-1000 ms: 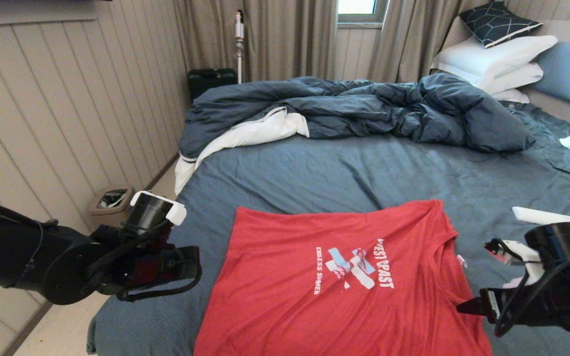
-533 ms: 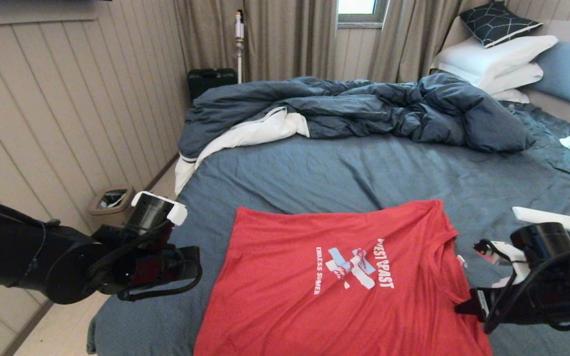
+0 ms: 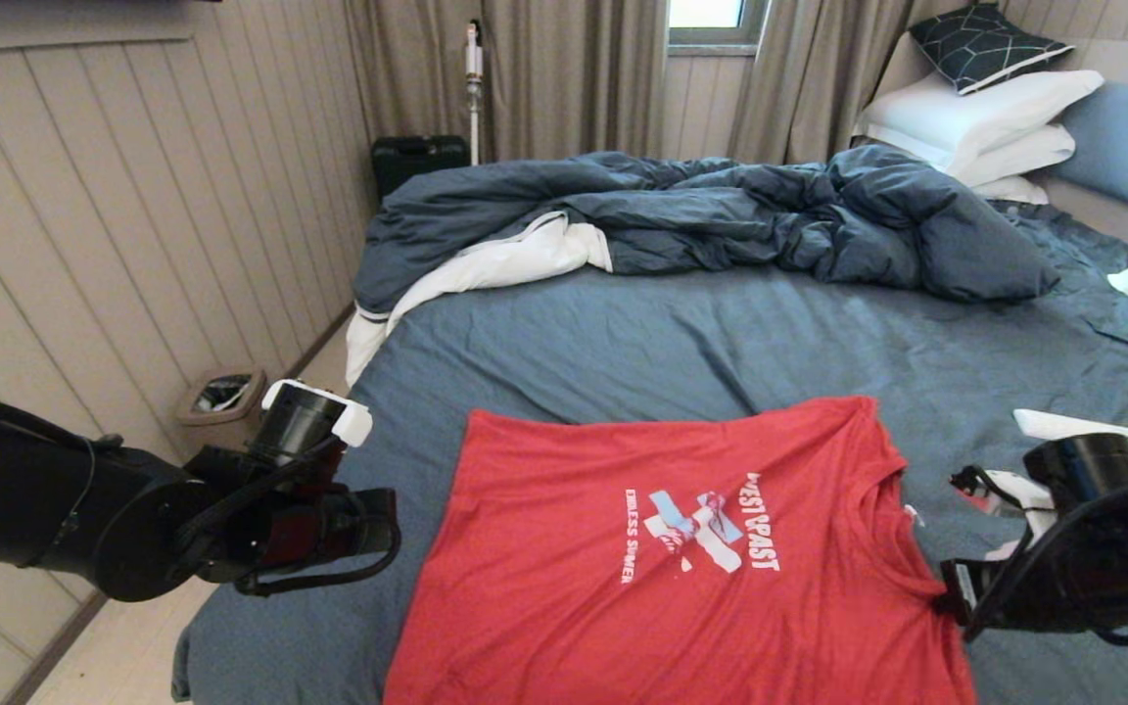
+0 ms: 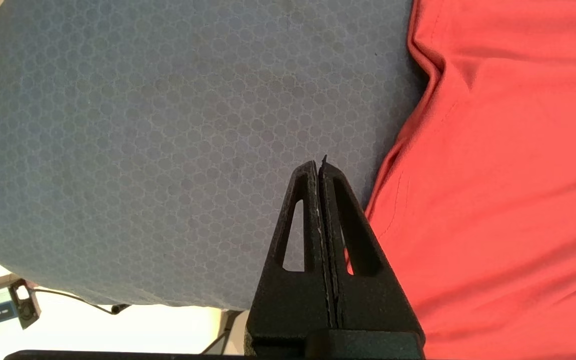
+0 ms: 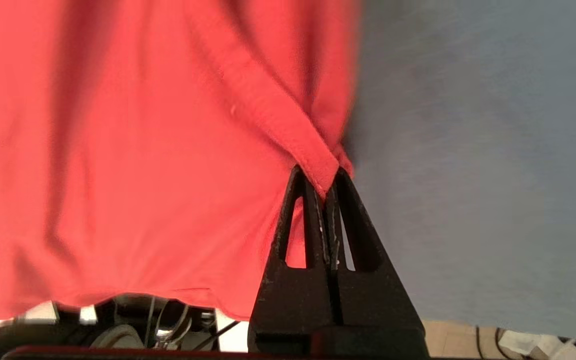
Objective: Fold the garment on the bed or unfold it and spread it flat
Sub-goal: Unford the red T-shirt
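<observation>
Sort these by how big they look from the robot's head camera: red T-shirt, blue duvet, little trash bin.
1. Red T-shirt, biggest in view.
2. Blue duvet, farther away.
3. Trash bin, clearly smallest.

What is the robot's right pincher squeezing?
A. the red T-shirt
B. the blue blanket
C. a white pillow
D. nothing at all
A: in the right wrist view the right gripper is shut on a bunched edge of the red T-shirt, with a fold of red cloth pinched between its fingertips.
</observation>
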Robot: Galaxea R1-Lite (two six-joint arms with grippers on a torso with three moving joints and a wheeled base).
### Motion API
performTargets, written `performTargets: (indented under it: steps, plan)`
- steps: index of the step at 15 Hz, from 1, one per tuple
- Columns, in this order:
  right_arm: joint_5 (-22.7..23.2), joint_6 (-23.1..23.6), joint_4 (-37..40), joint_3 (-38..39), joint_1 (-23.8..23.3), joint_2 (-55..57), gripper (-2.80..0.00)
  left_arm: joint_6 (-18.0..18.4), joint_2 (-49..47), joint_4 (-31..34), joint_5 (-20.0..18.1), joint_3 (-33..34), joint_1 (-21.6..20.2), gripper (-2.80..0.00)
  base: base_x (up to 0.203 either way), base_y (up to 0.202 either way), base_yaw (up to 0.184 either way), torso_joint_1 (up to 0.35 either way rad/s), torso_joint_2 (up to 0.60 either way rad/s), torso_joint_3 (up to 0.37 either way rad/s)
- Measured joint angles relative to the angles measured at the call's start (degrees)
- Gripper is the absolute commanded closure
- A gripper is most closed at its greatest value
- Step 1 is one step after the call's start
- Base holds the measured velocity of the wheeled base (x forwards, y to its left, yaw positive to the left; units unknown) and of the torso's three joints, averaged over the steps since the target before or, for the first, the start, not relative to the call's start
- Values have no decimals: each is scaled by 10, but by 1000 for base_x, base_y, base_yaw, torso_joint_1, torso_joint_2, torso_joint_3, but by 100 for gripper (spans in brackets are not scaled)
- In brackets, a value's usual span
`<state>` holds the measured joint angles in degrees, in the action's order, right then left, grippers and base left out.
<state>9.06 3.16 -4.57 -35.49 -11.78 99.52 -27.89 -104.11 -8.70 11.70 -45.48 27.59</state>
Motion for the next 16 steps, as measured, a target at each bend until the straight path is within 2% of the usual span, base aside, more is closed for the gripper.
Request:
performTargets:
  steps: [4, 9, 11, 16]
  plan:
    - [-9, 37, 23, -48, -49, -18, 0, 0, -1, 0, 0, 0, 0, 0, 0, 0, 0, 0, 0, 0]
    - [-36, 55, 87, -136, -63, -1, 0, 0, -1, 0, 0, 1, 0, 0, 0, 0, 0, 0, 0, 0]
    - [-53, 74, 90, -147, -70, 13, 0, 0, -1, 0, 0, 1, 0, 0, 0, 0, 0, 0, 0, 0]
    - [-63, 84, 90, -146, -78, 37, 0, 0, -1, 0, 0, 1, 0, 0, 0, 0, 0, 0, 0, 0]
